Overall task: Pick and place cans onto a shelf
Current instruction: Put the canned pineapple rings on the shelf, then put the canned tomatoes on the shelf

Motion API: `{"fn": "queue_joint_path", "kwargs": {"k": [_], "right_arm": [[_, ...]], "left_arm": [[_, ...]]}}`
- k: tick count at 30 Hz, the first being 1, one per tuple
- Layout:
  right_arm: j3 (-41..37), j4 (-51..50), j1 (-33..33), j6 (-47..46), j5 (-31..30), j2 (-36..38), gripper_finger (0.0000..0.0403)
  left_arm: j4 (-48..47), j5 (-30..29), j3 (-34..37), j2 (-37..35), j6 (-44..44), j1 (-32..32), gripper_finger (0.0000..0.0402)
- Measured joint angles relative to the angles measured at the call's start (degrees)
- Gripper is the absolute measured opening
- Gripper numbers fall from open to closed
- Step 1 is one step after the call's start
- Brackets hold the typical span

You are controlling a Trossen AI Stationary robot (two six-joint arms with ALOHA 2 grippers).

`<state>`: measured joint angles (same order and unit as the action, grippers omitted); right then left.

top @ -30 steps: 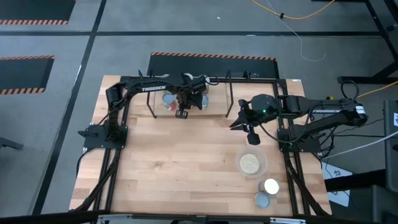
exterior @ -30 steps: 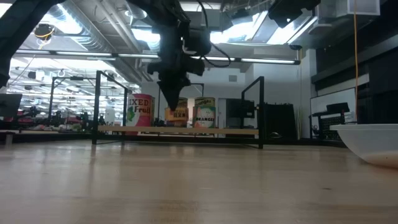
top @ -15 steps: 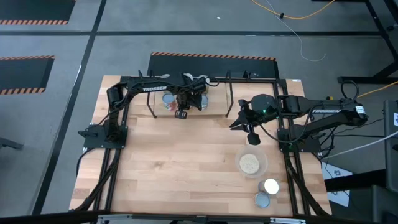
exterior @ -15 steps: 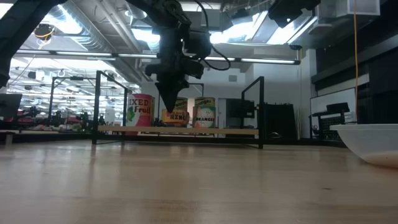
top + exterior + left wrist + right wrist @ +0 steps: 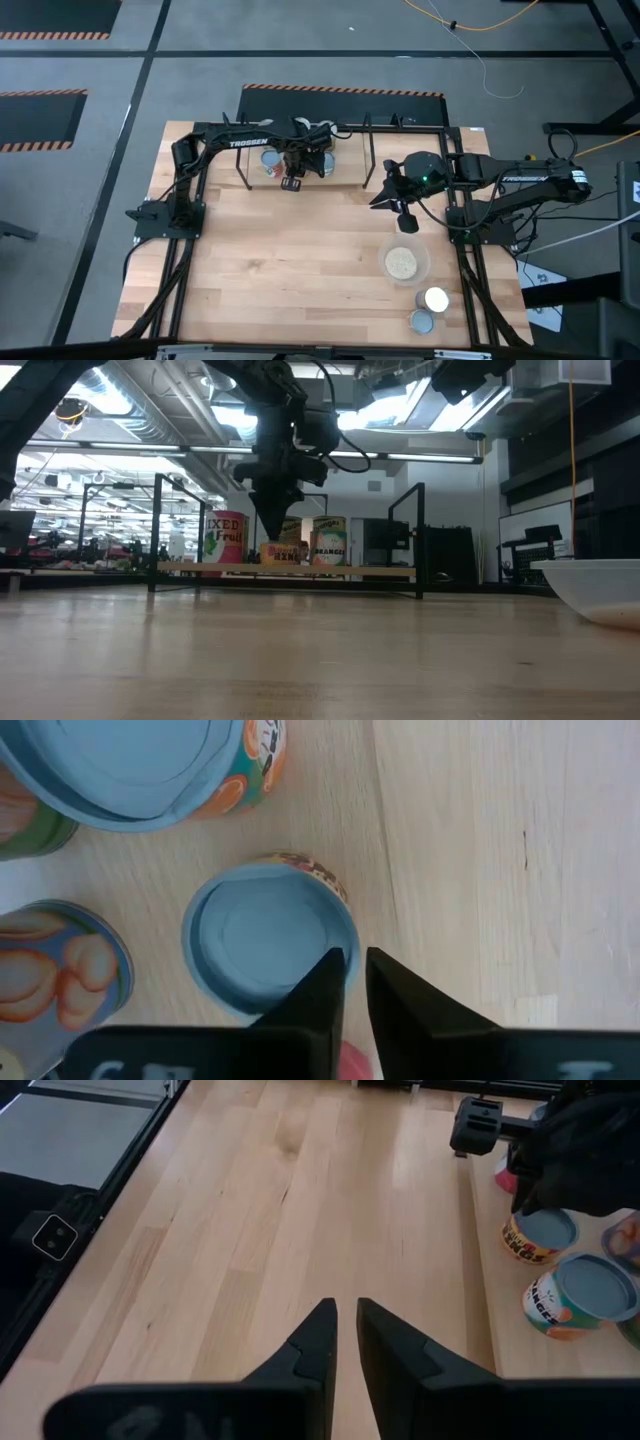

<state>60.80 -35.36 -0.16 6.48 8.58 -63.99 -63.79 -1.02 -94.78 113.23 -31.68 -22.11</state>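
Note:
The shelf (image 5: 247, 172) stands at the table's far edge; its wooden board (image 5: 360, 571) carries several cans. A small can with a pale blue top (image 5: 270, 935) stands on the board (image 5: 283, 553) between a red fruit can (image 5: 225, 538) and an orange-labelled can (image 5: 328, 540). My left gripper (image 5: 355, 965) points straight down just above this small can's rim, open by a narrow gap with nothing between the fingers. My right gripper (image 5: 346, 1315) hovers over the table's right half (image 5: 380, 198), open by a narrow gap and holding nothing.
A clear bowl of beige grains (image 5: 402, 263) sits near the table's right edge, with two more cans (image 5: 435, 298) (image 5: 423, 321) nearer the front. Bare wood fills the table's middle and left. The shelf's black uprights (image 5: 420, 540) rise beside the cans.
The small can under my left gripper has sunk a little and now stands on the shelf board, upright, while the gripper has stayed at the same height above it.

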Motion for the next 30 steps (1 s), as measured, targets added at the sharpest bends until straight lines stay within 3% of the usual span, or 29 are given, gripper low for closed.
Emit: {"fn": "queue_joint_path", "kwargs": {"k": [12,22,27,30], "right_arm": [[0.00,-0.34,0.00,0.00,0.00,0.00,0.0049],[0.00,-1.22,0.00,-0.72,0.08,-0.02,0.0049],[0.00,-4.72,0.01,-12.03,3.05,-0.02,0.0049],[0.00,-8.41,0.02,-21.82,8.03,-0.02,0.0049]], "left_arm": [[0.40,0.35,0.00,-0.32,0.11,0.00,0.0066],[-0.10,3.66,-0.96,-7.48,4.75,2.00,0.0065],[-1.03,3.74,-1.01,-12.94,9.40,4.53,0.0065],[-1.49,3.71,-1.03,-15.52,12.45,6.63,0.0061]]}}
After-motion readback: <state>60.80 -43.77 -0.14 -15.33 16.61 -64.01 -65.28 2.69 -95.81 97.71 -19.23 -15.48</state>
